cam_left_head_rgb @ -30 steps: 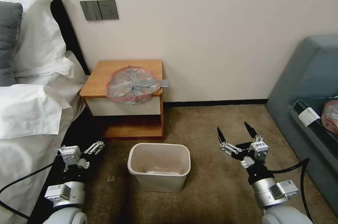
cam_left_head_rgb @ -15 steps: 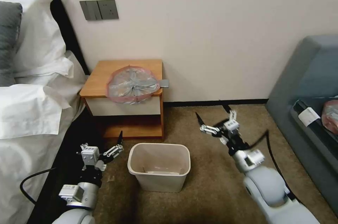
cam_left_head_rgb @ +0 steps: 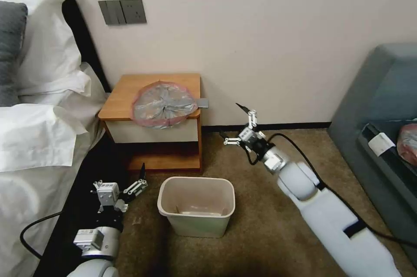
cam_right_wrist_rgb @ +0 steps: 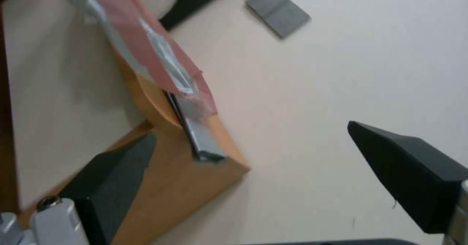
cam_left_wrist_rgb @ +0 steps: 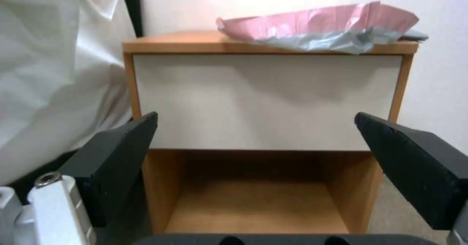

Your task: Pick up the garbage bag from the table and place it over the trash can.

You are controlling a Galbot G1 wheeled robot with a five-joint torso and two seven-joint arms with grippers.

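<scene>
On the table [cam_left_head_rgb: 126, 94] lies the garbage bag [cam_left_head_rgb: 163, 105], no writing legible; right tool [cam_left_head_rgb: 230, 124] and left tool [cam_left_head_rgb: 117, 183] both released.

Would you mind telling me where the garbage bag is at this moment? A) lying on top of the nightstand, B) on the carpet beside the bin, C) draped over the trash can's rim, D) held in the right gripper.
A: the garbage bag lies on the table, overhanging its front edge, while the trash can stands unlined on the carpet and the open right gripper is off to the table's side, holding nothing.
</scene>
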